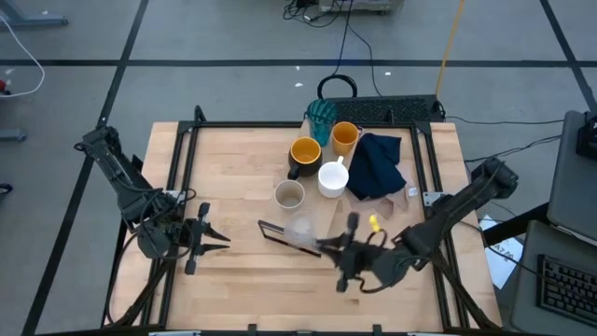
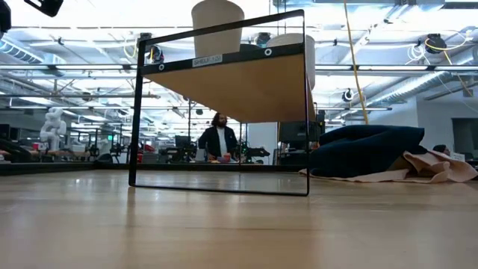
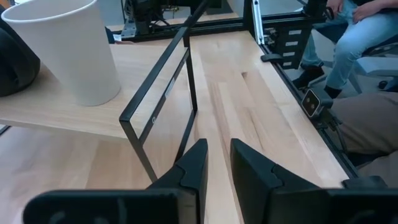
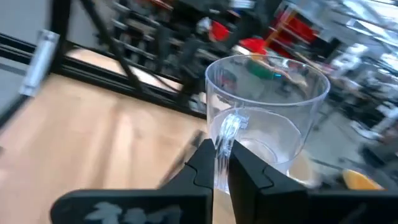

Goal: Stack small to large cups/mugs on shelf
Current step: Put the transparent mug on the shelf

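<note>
The shelf [image 3: 56, 115] is a light-wood board raised on a thin black frame [image 2: 224, 187]. The beige cup [image 1: 289, 193], white mug [image 1: 333, 177], dark mug with yellow inside [image 1: 305, 154], orange cup [image 1: 345, 137] and teal tumbler [image 1: 322, 117] stand in a cluster at the table's middle and far side. In the low view, two pale cups [image 2: 216, 26] stand on the board. My right gripper [image 1: 324, 245] is shut on the small clear glass [image 4: 267, 118], near the shelf's end. My left gripper [image 3: 219, 171] waits at the table's left with a small gap between its fingers and nothing in it. My right gripper pinches a clear, handle-like loop [image 4: 231, 127] on the glass's side wall between its two fingers [image 4: 205, 158]. The fingers come at it nearly level. The glass sits upright with its mouth up, lifted clear of the table.
A navy cloth [image 1: 378, 163] lies on a pink cloth [image 2: 433, 168] at the far right of the table. A black rail frame [image 1: 187, 140] borders the tabletop. People are in the room beyond, one seated past the table's edge [image 3: 367, 37].
</note>
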